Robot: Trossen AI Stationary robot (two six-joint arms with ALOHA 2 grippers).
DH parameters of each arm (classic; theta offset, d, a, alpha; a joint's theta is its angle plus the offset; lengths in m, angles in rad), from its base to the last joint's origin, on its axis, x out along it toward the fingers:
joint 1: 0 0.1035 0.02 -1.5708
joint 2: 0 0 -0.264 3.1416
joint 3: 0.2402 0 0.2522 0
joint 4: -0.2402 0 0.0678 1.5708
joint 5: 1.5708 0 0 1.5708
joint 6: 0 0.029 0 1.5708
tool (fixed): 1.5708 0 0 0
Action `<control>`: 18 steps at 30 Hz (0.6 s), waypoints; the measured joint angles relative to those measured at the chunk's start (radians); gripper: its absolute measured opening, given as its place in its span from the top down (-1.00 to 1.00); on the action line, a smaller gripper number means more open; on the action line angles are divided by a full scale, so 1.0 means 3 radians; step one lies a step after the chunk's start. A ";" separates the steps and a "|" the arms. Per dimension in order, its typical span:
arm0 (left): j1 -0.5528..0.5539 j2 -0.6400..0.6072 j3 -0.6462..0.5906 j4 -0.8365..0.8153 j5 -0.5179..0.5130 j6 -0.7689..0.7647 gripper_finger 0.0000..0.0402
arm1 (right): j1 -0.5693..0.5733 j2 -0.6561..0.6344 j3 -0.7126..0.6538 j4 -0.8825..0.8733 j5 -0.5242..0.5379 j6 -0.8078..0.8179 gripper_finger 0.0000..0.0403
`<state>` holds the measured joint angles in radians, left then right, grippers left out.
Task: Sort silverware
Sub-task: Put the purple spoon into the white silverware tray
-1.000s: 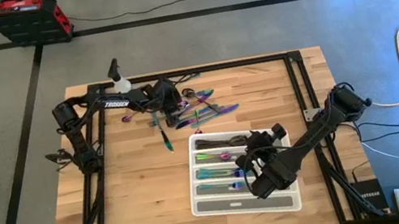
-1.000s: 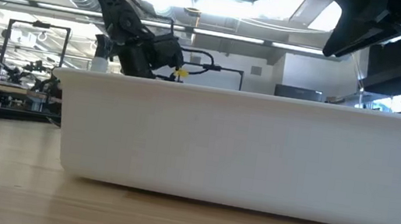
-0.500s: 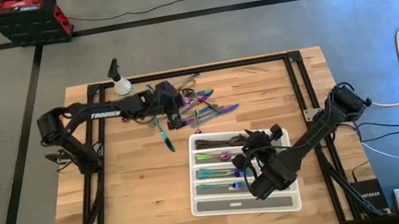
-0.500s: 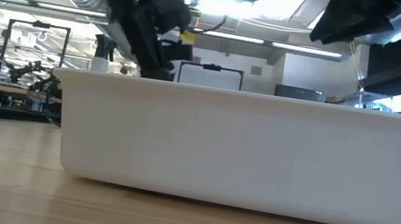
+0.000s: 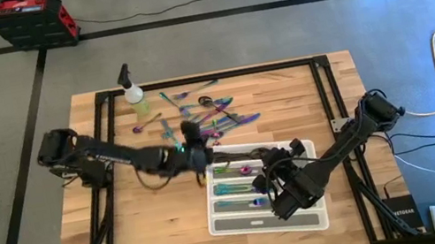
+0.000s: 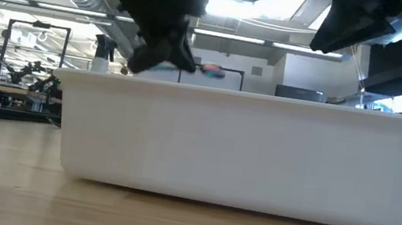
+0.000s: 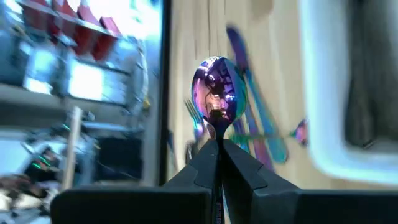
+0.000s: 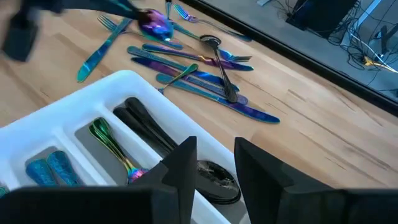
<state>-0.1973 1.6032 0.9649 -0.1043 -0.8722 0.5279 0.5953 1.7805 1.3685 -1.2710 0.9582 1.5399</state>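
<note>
the step in hand is a carry: the left gripper point(image 7: 217, 149) is clenched on the handle of an iridescent spoon point(image 7: 216, 98), whose bowl stands out beyond the fingertips. in the high view that gripper point(image 5: 195, 148) sits over the tabletop point(image 5: 140, 216) just beside the far left corner of the white tray point(image 5: 218, 227), between the tray and the loose silverware point(image 5: 218, 122) scattered on the wood beyond it. the picture is smeared there, so whether the spoon is already over the tray's rim is hard to tell.

the right gripper point(image 8: 214, 165) hangs above the tray with its fingers parted and nothing between them; it looks to be waiting. below it the compartments already hold some pieces: dark spoons point(image 8: 149, 134) in the far slot, rainbow spoons point(image 8: 112, 146) in the next, bluish pieces in another.

the next move likely calls for bringing the spoon over the slot that holds spoons, lining its length up with the slot, lowering it and letting go without knocking the divider walls or crowding the right arm.
</note>
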 joint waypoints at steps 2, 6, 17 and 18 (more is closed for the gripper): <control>-0.0203 0.0000 0.0000 0.0077 -0.0133 0.0023 1.00 | 0.0000 0.0000 0.0000 0.0057 0.0048 0.0037 0.54; -0.0522 0.0000 -0.0015 0.0337 -0.0488 0.0202 1.00 | 0.0000 -0.0028 -0.0001 0.0334 0.0206 0.0086 0.54; -0.0762 0.0000 -0.0056 0.0491 -0.0929 0.0630 1.00 | 0.0001 -0.0073 -0.0001 0.2488 -0.0534 -0.2098 0.54; -0.0764 0.0000 -0.0056 0.0490 -0.0941 0.0633 1.00 | 0.0001 -0.0066 -0.0001 0.2695 -0.0683 -0.2392 0.54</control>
<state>-0.4266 1.6032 0.9482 0.0426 -1.1544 0.7176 0.5957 1.7608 1.3682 -0.4626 0.7533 0.8222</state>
